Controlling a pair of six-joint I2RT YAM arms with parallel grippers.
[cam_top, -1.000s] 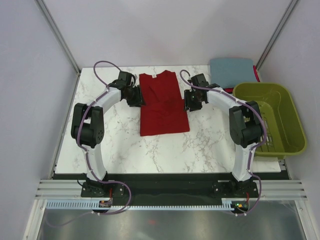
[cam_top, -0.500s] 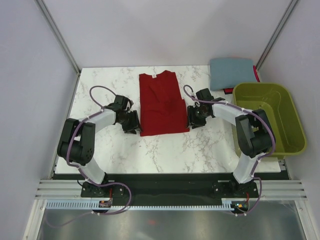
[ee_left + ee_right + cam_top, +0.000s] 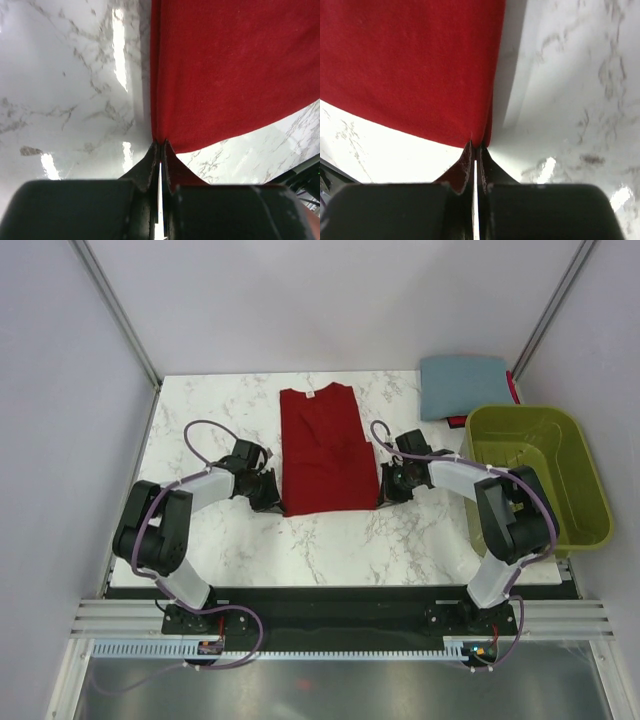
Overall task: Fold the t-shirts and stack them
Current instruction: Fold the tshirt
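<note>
The dark red t-shirt (image 3: 320,445) lies flat on the marble table (image 3: 200,410) as a long rectangle, collar at the far end. My left gripper (image 3: 274,502) is at its near left corner. In the left wrist view that gripper (image 3: 160,145) is shut on the corner of the red cloth (image 3: 225,75). My right gripper (image 3: 384,496) is at the near right corner. The right wrist view shows it (image 3: 476,146) shut on that corner of the red cloth (image 3: 410,65). The slate blue-grey t-shirt (image 3: 460,372) lies folded at the far right.
An olive-green slatted basket (image 3: 560,530) stands at the right edge of the table, just beyond my right arm. Grey walls close in the left and right sides. Bare marble (image 3: 340,545) lies between the red shirt's hem and the table's near edge.
Both grippers came down along the red shirt's sides from its upper part to its near corners. Both then shut on those corners. The shirt has stayed in place.
</note>
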